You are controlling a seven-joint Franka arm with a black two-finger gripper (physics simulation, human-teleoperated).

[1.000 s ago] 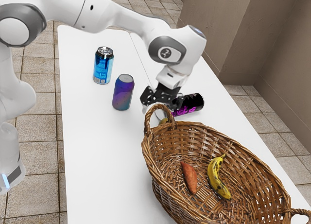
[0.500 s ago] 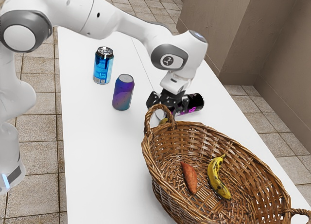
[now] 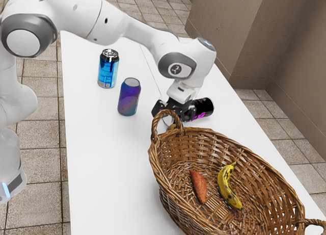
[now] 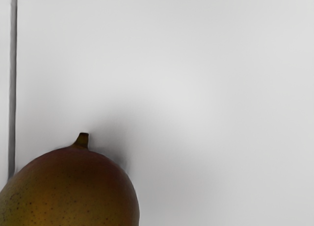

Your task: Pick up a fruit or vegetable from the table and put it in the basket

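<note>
My gripper [image 3: 178, 108] is low over the worktop [image 3: 102, 168], by the mango [image 4: 73, 196].
I cannot tell whether I am wide, narrow or holding; the mango is outside the basket [image 3: 244, 143], near its looped handle [image 3: 156, 124], between the worktop's long edges; the black can [image 3: 205, 106] lies nearer the long edge on the exterior view's right, and a banana [image 3: 227, 187] sits in the basket.

Basket handle [image 3: 154, 127] near the pincer [image 3: 177, 110]
</note>
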